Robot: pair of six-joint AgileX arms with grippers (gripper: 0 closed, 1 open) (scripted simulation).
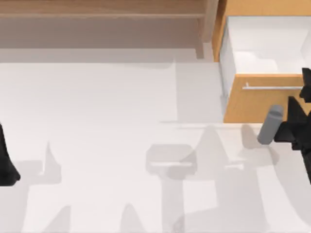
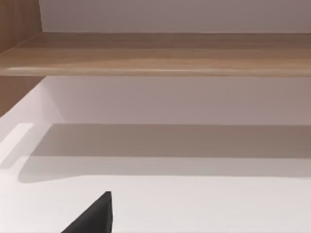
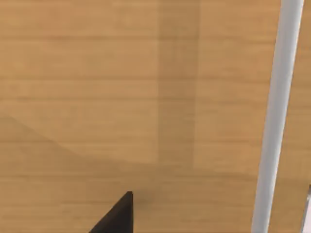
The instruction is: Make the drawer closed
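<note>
The drawer [image 1: 257,104] stands pulled out at the table's back right, its white inside [image 1: 265,46] open to the top view. Its flat orange-tan front faces the table's near side and carries a thin silver bar handle [image 1: 272,88]. My right gripper [image 1: 306,86] is at the right end of that front, level with the handle. In the right wrist view the wooden drawer front [image 3: 121,97] is very close, with the handle [image 3: 277,121] running across it. My left arm [image 1: 6,167] is parked at the table's left edge.
A long brown wooden shelf [image 1: 102,9] runs along the back of the table, also seen as the shelf [image 2: 160,53] in the left wrist view. Its upright post [image 1: 209,29] stands just left of the drawer. The white table [image 1: 121,121] spreads between the arms.
</note>
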